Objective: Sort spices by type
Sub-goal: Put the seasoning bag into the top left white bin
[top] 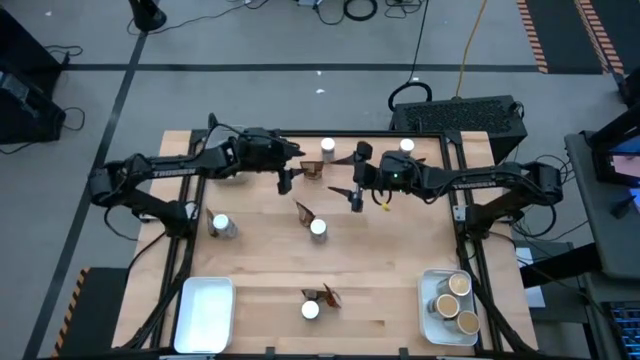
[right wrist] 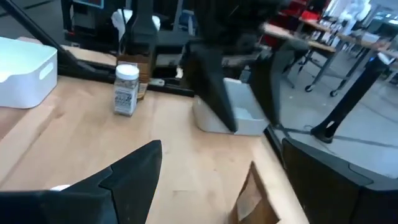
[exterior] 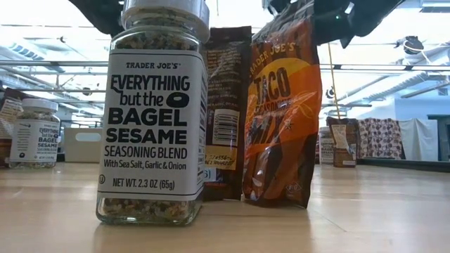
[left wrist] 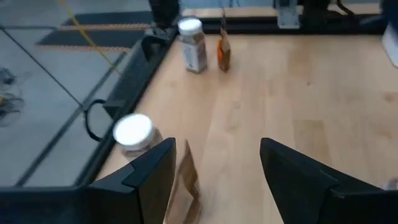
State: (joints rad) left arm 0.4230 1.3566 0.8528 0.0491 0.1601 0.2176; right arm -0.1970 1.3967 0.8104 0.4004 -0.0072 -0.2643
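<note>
Both arms reach over the far half of the pale wooden worktop (top: 390, 270). The left gripper (top: 286, 180) hangs with fingers spread, just beside a dark brown crinkly sachet (top: 312, 169) at about eleven o'clock of the worktop's centre, with a white-lidded cylindrical jar (top: 328, 147) close behind. The right gripper (top: 357, 196), also open and empty, hovers near centre. The two grippers are near each other, so a clash is a real risk if both close in together. The thin standing sachet could tip or slip from a pinch. The tan-lidded jars (top: 452, 297) already sit in the white rectangular tray (top: 430, 320) at five o'clock.
</note>
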